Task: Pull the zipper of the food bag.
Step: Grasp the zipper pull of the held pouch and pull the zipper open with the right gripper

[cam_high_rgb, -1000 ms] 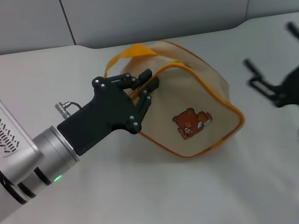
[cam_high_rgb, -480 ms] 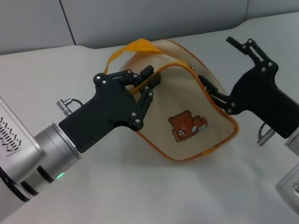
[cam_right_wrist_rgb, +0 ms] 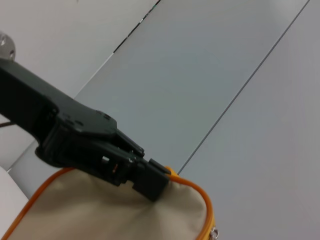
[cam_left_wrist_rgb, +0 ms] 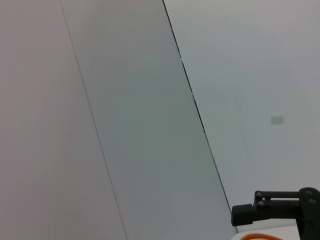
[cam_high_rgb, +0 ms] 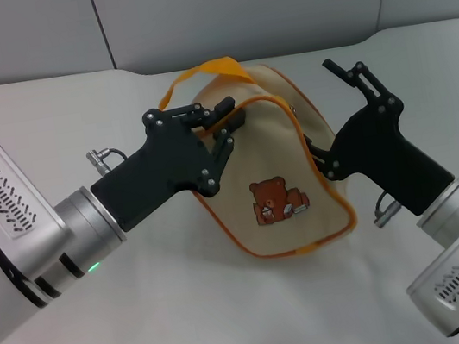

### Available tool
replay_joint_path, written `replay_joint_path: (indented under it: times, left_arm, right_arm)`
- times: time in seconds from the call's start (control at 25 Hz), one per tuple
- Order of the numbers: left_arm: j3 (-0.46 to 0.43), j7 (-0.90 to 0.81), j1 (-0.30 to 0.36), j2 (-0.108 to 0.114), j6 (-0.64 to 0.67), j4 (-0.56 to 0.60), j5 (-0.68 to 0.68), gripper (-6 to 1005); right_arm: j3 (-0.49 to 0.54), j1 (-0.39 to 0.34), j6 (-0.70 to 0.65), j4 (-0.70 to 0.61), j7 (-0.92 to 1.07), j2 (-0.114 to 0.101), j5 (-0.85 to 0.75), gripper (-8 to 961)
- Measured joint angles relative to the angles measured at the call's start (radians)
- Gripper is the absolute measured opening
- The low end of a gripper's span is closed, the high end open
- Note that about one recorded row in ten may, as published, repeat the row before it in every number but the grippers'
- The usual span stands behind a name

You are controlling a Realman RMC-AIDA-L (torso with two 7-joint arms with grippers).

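Note:
The cream-beige food bag (cam_high_rgb: 276, 164), with orange piping, an orange strap handle (cam_high_rgb: 205, 73) and a brown bear picture, lies tilted on the white table. My left gripper (cam_high_rgb: 224, 127) is shut on the bag's upper left edge at the piping; the right wrist view shows its fingers (cam_right_wrist_rgb: 145, 177) clamped on that edge. My right gripper (cam_high_rgb: 330, 117) is open against the bag's right side, one finger out to the right, clear of the bag, and the other low beside it. A small silver piece, likely the zipper pull (cam_right_wrist_rgb: 214, 232), shows at the piping in the right wrist view. I can just make it out in the head view.
The bag lies on a white table (cam_high_rgb: 191, 318) with grey wall panels (cam_high_rgb: 229, 6) behind. The left wrist view shows mostly wall, with part of the right gripper (cam_left_wrist_rgb: 280, 210) at its edge.
My right arm has swung in from the right to the bag's right side. The bag has shifted slightly left and toward me. My left gripper keeps its hold.

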Motion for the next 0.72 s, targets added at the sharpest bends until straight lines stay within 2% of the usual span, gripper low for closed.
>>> replay_joint_path:
  times: [0.48,0.72]
  left_arm:
    - [-0.065,0.108,0.024,-0.002,-0.004,-0.045,0.000,104]
    - [-0.067,0.124,0.024,-0.003,-0.028,-0.065,0.006,102]
  right_arm:
    - [0.051,-0.028,-0.006,0.027,0.000,0.000,-0.007,716]
    - [0.062,-0.019,-0.001,0.047,0.003,0.000,-0.007,710]
